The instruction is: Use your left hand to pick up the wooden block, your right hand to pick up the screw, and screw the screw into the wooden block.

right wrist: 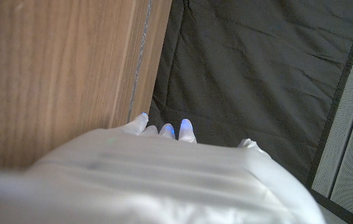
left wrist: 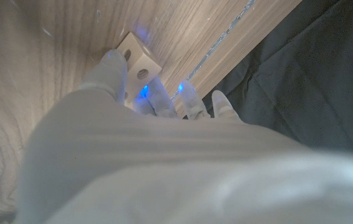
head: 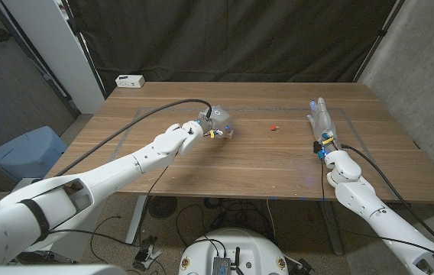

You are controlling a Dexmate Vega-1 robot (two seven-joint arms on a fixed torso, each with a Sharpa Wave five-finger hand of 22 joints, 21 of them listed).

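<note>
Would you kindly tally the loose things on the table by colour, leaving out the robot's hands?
Light wood: 1, the wooden block at the left hand.
Red: 1, the screw.
White: 1, a small box at the far corner.
Total: 3.

left arm stretched across the table, white five-finger left hand (head: 218,122) knuckles up, fingers (left wrist: 114,65) curled downward, right arm along the right side, white right hand (head: 322,120) on its edge, fingers straight, holding nothing
</note>
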